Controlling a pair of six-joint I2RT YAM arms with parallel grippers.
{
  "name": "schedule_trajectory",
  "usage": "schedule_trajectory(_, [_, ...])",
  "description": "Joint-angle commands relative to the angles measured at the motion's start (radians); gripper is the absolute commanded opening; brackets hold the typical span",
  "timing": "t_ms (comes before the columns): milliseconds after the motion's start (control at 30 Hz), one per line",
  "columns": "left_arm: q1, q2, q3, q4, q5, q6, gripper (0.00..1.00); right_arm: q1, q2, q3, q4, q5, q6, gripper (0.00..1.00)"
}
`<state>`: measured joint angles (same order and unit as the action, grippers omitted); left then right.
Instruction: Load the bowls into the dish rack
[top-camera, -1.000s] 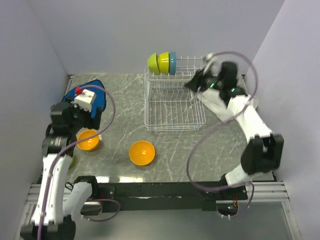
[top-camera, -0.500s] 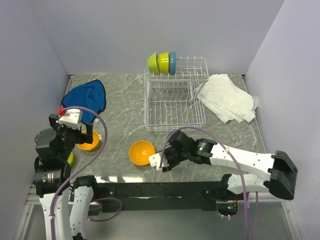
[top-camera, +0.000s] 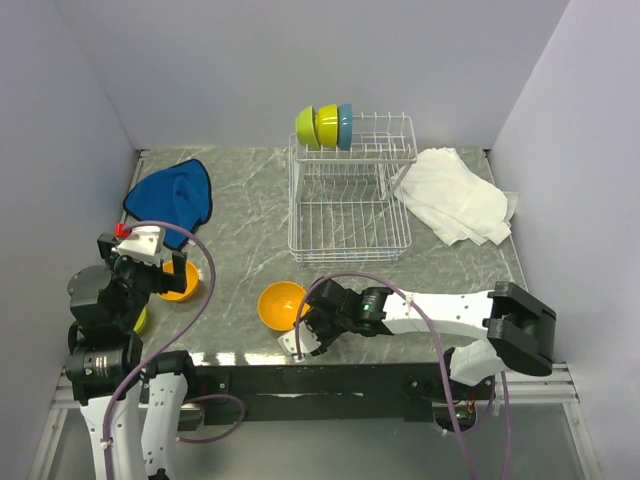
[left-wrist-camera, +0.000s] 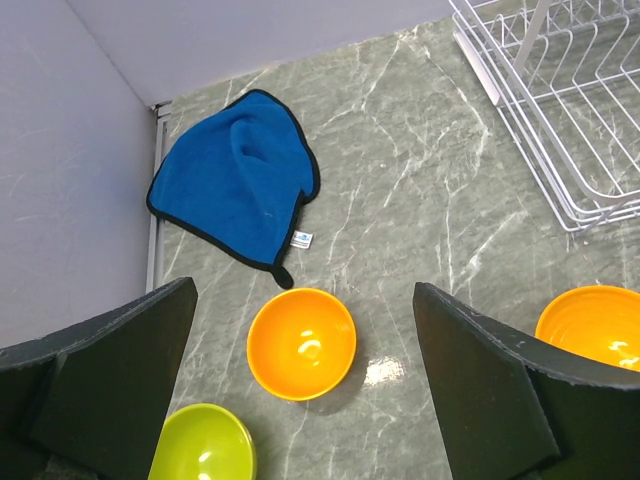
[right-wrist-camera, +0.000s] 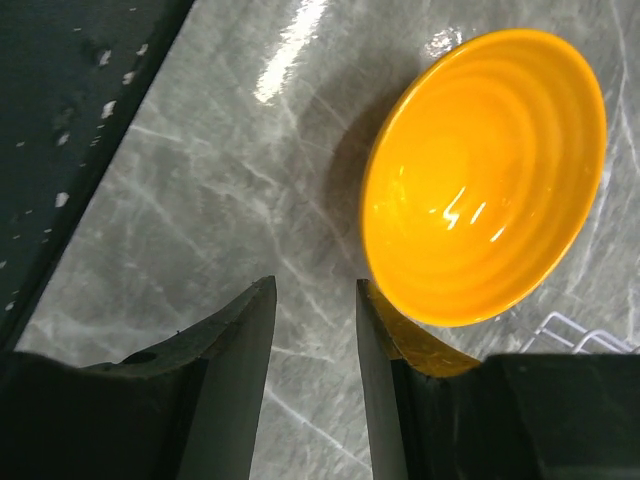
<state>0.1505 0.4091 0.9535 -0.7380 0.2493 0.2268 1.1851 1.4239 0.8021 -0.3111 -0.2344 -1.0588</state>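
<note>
Two lime green bowls (top-camera: 316, 126) and a light blue bowl (top-camera: 346, 126) stand on edge in the raised slots of the white wire dish rack (top-camera: 350, 235). On the table lie an orange bowl (top-camera: 282, 305), a second orange bowl (top-camera: 182, 284) and a lime green bowl (top-camera: 141, 319), half hidden by my left arm. My left gripper (left-wrist-camera: 304, 290) hangs wide open above the left orange bowl (left-wrist-camera: 301, 343), holding nothing. My right gripper (right-wrist-camera: 315, 284) is low at the table's front edge, open by a narrow gap. Its right finger is beside the middle orange bowl (right-wrist-camera: 485, 175); only table shows between the fingers.
A blue cloth (top-camera: 172, 195) lies at the back left and a white towel (top-camera: 455, 205) to the right of the rack. The table's dark front edge (right-wrist-camera: 60, 120) is just on the near side of my right gripper. Grey walls close in three sides.
My right arm swung from the rack's far right down to the table's front edge beside the middle orange bowl, its jaws narrowing. My left arm drew back from over the blue cloth.
</note>
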Motion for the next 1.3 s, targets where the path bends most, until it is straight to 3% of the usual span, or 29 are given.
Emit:
schedule_trajectory(0, [0.018,-0.004,-0.005,0.018,0.025,0.009,0.97,0.005,0.038,0.069,0.053,0.020,-0.020,0.45])
schedule_trajectory(333, [0.027,0.007,-0.015,0.031,0.038,0.009,0.97,-0.005,0.023,0.088,0.006,-0.014,-0.050,0.43])
schedule_trajectory(667, [0.037,0.014,-0.021,0.042,0.044,0.006,0.97,-0.005,0.159,0.157,0.029,0.038,-0.024,0.38])
schedule_trajectory(767, [0.035,0.017,-0.024,0.046,0.044,0.003,0.97,-0.010,0.175,0.163,0.007,0.033,-0.029,0.32])
schedule_trajectory(1067, [0.035,0.016,-0.045,0.080,0.061,-0.017,0.97,-0.012,0.101,0.177,-0.031,0.024,0.000,0.00])
schedule_trajectory(1267, [0.037,0.039,-0.010,0.103,0.091,-0.018,0.97,-0.048,-0.002,0.449,-0.104,-0.003,0.168,0.00])
